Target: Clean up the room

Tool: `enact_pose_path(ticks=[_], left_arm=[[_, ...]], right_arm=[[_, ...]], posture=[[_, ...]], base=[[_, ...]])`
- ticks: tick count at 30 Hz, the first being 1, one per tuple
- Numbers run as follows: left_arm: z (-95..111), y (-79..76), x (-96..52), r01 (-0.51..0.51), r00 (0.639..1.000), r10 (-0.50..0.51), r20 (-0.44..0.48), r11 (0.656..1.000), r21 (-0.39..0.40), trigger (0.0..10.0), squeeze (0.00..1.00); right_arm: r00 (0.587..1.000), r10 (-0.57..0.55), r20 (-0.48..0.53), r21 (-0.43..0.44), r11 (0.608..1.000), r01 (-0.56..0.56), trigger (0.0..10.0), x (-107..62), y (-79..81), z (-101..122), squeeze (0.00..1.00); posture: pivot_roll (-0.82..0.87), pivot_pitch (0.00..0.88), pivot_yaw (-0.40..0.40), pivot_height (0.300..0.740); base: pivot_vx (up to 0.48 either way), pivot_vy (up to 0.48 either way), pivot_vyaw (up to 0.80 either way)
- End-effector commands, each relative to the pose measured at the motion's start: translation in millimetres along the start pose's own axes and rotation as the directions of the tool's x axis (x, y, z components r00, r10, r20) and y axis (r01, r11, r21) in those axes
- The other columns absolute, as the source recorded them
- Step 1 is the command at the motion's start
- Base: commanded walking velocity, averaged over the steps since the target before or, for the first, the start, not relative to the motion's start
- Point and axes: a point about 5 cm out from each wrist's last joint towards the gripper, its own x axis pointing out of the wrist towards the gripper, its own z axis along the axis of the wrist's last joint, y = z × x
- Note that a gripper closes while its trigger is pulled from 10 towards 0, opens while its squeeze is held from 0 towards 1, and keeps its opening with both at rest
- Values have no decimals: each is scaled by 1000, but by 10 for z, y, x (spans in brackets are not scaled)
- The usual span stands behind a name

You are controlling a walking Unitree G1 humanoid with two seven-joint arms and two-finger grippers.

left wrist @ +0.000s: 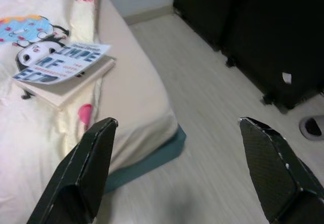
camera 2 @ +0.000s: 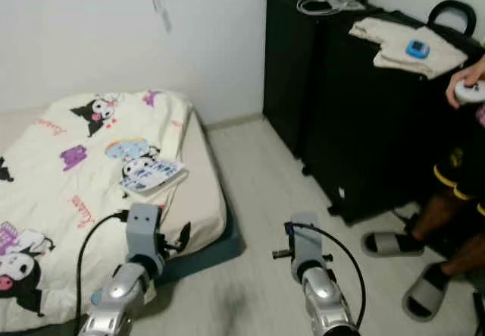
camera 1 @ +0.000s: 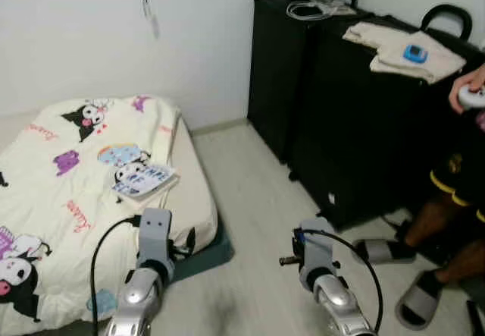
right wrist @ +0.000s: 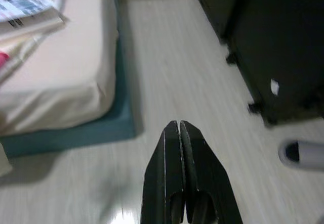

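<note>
Book (camera 1: 145, 181) lies flat on the bed (camera 1: 53, 222), near its right edge; probably light, stiff, best pinched at the overhanging edge. Left gripper (left wrist: 187, 178) is spread wide near it; right gripper (right wrist: 180, 155) is closed, empty, over the floor (camera 1: 250, 199).

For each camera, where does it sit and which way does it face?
Left eye: on the head, facing forward and down at bed, book, cabinets; both arms show.
Right eye: same scene, slightly shifted.
Left wrist: along the open left gripper toward the bed edge and floor.
Right wrist: along the shut right gripper toward the floor.
All four share the book and bed.
</note>
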Motion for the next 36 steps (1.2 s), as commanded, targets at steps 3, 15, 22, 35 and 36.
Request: enact_pose_path(ticks=[3,15,22,35,36], left_arm=[[-42,74,-29,-25,999,25,-20,1000,-5,10000,0],[-46,80,-33,-29,999,29,-22,1000,-8,10000,0],[-39,87,-24,-26,999,26,-23,1000,-6,10000,0],[-20,72,-12,-16,1000,16,-13,1000,1,10000,0],[-27,72,-14,-17,1000,17,-19,1000,3,10000,0]], right_arm=[[999,36,-13,3,999,-35,10000,2,96,-23,0],[999,39,-15,2,999,-39,10000,-2,101,-29,0],[1000,22,-16,51,999,-21,10000,0,82,-34,0],[1000,17,-18,56,998,-16,10000,-1,74,-39,0],[1000,16,-18,56,998,-15,10000,0,73,-38,0]], posture=[[6,106,-22,740],[5,111,-22,740],[5,113,-15,740],[6,112,-14,740],[7,111,-14,740]], base=[[244,0,800],[40,0,800],[0,0,0],[0,0,0],[0,0,0]])
